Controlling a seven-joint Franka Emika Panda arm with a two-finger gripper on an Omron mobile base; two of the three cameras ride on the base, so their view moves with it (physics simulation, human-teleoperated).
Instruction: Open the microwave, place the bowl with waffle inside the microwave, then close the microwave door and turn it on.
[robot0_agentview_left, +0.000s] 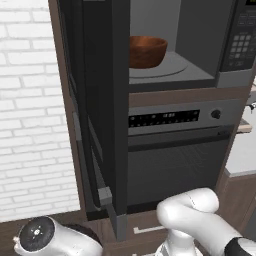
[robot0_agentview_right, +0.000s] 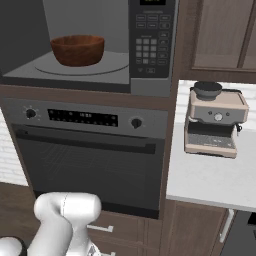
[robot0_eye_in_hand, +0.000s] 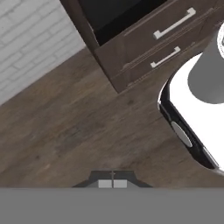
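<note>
my gripper (robot0_eye_in_hand: 113, 183) has its tips pressed together, holding nothing, above the wooden floor (robot0_eye_in_hand: 74, 127); one bowl (robot0_agentview_right: 78, 49) sits on the turntable inside the one microwave (robot0_agentview_right: 152, 47); its one microwave door (robot0_agentview_left: 107, 110) stands wide open; two drawer handles (robot0_eye_in_hand: 174, 23) show below.

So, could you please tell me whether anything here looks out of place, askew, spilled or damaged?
Nothing looks spilled or damaged. The one thing unfinished: the microwave door stands swung wide open, while the bowl already sits upright on the turntable inside the microwave. The hand points down at the wooden floor, fingertips together.
</note>
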